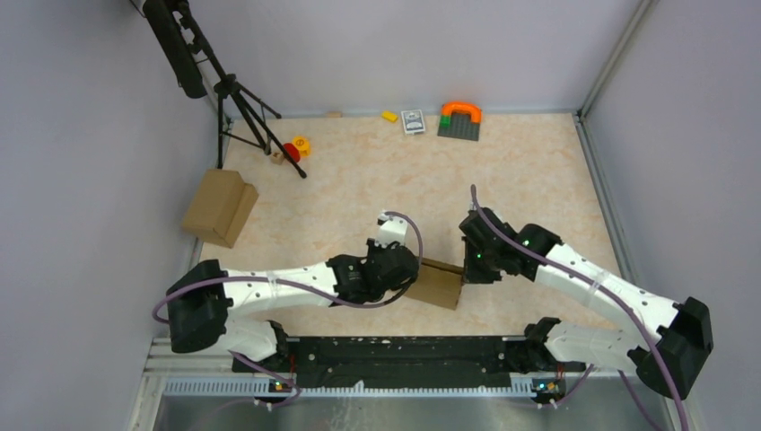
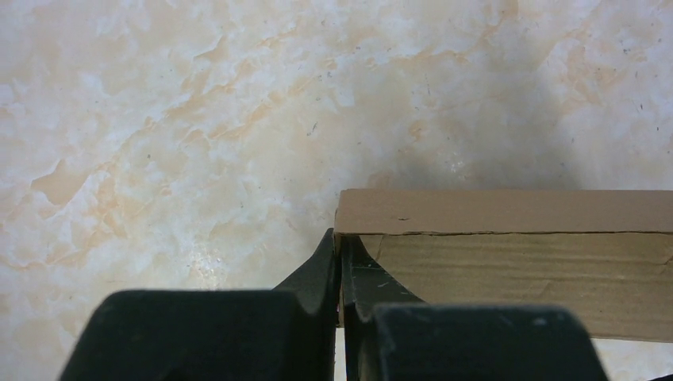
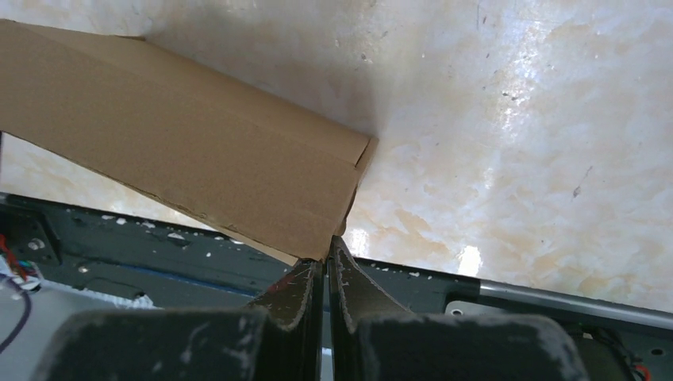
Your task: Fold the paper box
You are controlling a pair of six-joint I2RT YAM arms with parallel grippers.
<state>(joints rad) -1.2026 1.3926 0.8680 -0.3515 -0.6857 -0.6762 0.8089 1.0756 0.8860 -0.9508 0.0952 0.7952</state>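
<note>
Near the front edge of the marbled table, between the two arms, the paper box is sitting as a small, shallow, plain brown carton. The left gripper is meeting its left end and the right gripper its right end.

Seen from the left wrist, the black fingers are pressing together with no real gap, their tips touching the carton's near left corner. Whether a sliver of cardboard is caught between them cannot be told. A narrow folded strip is running along the carton's far edge, with a broader, faintly ribbed panel below it.

Seen from the right wrist, the fingers are likewise closing tight, their tips touching the carton's lowest corner. One wide unmarked face is showing, with a thin creased flap at its right end.

A bulkier brown carton is resting well apart at the table's left side.
</note>
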